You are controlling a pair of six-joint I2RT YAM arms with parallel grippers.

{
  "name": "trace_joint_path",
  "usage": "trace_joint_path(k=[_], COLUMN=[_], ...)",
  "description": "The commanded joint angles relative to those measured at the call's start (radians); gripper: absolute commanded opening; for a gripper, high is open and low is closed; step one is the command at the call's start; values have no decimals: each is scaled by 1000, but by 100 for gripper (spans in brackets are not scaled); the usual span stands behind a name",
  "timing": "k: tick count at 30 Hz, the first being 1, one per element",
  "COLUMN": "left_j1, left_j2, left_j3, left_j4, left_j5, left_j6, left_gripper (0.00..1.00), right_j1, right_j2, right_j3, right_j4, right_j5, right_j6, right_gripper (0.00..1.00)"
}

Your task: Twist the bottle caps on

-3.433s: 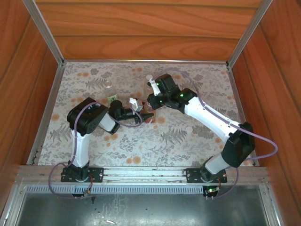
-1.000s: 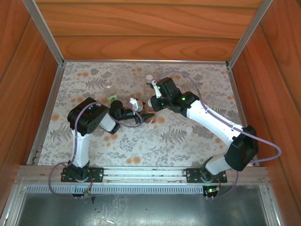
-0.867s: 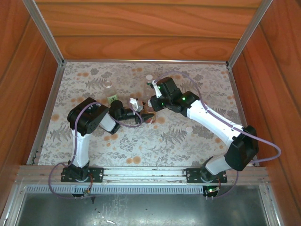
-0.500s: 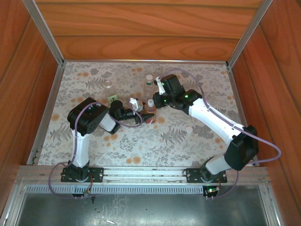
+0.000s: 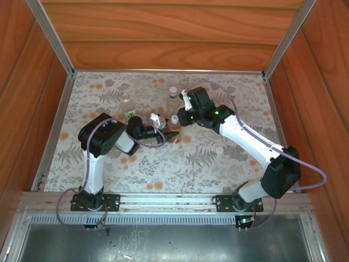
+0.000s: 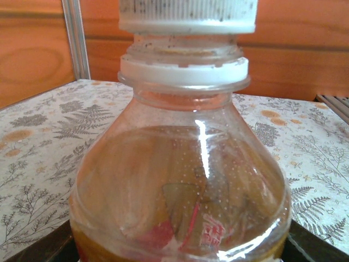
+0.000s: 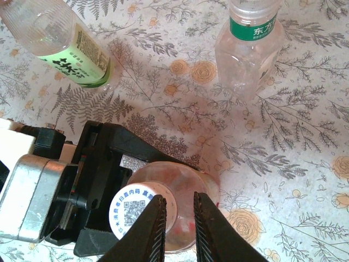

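Left claw [image 5: 171, 134] clenched round the amber bottle [image 7: 188, 183] mid-table [image 7: 311, 142], white cap [image 7: 135, 210] with a QR sticker sitting on its neck, right claw [image 7: 177, 221] hovering over it, fingers nearly together and empty, just beside the cap, green-label bottle [image 7: 62, 46] and second green-label bottle [image 7: 251, 46] beyond
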Motion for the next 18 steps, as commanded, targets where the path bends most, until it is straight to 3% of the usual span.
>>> trace_joint_path(k=[1, 9, 18], left_j1=[1, 1, 3], left_j2=[26, 27, 24], left_j3=[-4, -1, -1], left_j4=[-46, -46, -47], left_j5=[46, 50, 49], left_j6=[-20, -24, -30], left_gripper=[61, 61, 61], right_j1=[-4, -15, -22], right_j2=[-32, 38, 6], right_j3=[20, 0, -61], right_j4=[7, 17, -28], right_j5=[-46, -128, -195], right_j6=[-8, 2, 12], right_gripper=[21, 19, 13])
